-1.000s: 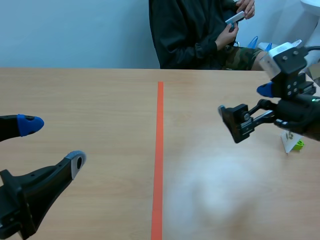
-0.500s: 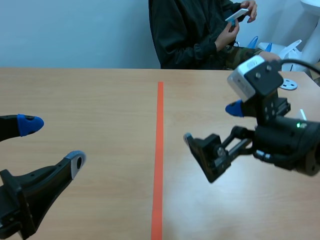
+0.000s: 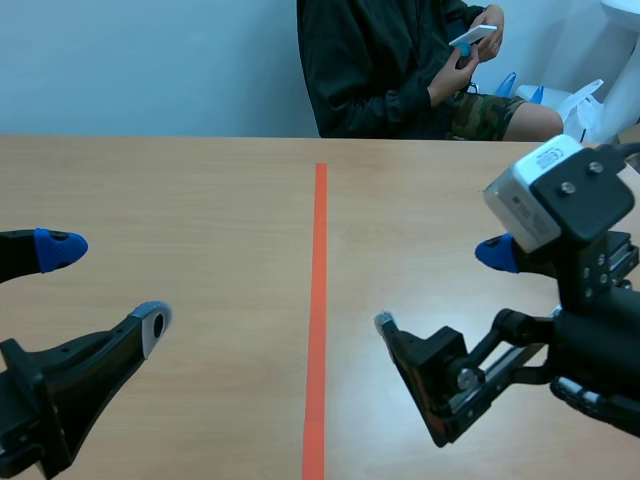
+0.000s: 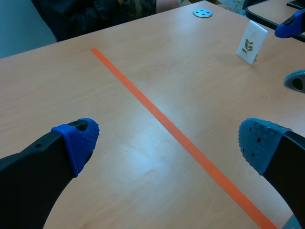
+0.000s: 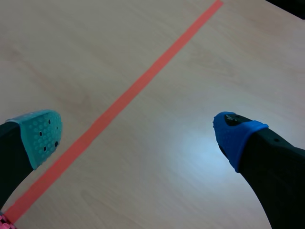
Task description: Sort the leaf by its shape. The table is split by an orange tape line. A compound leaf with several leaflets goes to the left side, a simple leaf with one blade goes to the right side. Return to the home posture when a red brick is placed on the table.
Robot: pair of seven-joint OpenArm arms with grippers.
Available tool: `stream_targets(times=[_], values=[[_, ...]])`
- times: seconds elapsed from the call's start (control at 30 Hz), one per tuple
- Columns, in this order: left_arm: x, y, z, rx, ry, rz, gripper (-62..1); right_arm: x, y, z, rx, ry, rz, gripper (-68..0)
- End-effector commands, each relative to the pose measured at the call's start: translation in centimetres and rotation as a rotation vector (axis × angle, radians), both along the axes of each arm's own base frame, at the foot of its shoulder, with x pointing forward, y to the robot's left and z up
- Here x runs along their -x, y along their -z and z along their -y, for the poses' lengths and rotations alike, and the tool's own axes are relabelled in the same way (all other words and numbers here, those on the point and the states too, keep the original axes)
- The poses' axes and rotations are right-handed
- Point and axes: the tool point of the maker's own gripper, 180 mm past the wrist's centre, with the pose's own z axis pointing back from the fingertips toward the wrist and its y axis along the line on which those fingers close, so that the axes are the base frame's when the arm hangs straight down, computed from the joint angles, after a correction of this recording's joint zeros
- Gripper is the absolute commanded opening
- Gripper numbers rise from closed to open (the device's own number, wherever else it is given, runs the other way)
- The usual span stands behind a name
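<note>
A small white card [image 4: 250, 42] printed with a leaf of several leaflets stands upright on the table, on the right side of the orange tape line [image 4: 157, 114]. It shows only in the left wrist view; in the scene view my right arm hides it. My left gripper [image 3: 105, 285] hovers open over the left half, nothing between its fingers. My right gripper [image 3: 440, 287] is open and empty, low over the right half near the tape line [image 3: 318, 300]. In the right wrist view only bare wood and the tape [image 5: 119, 102] lie under it.
A person [image 3: 400, 70] sits across the table holding a phone. A small round metal disc [image 4: 202, 13] lies near the far edge, beyond the card. White and blue objects [image 3: 585, 100] stand past the table's far right corner.
My right arm has swung from the far right toward the tape line and down toward the near edge, open throughout. It now covers the card. The left arm has not moved.
</note>
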Motion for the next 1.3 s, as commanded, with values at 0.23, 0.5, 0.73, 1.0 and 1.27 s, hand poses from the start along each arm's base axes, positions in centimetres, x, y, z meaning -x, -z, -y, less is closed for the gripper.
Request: stream_targets(times=[0.23,0.5,0.73,1.0,1.27], values=[[-0.1,-0.8,0.4,0.025,0.007,0.024,1.4,-1.5,-1.2,2.0,0.009,0.086,0.057,0.4],[-0.1,-0.8,0.4,0.023,0.007,0.020,1.4,-1.5,-1.2,2.0,0.001,0.093,0.057,0.4],[-0.1,-0.8,0.4,0.023,0.007,0.020,1.4,-1.5,-1.2,2.0,0.001,0.093,0.057,0.4],[-0.1,-0.8,0.4,0.023,0.007,0.020,1.4,-1.5,-1.2,2.0,0.002,0.093,0.057,0.4],[-0.1,-0.8,0.4,0.023,0.007,0.020,1.4,-1.5,-1.2,2.0,0.002,0.093,0.057,0.4]])
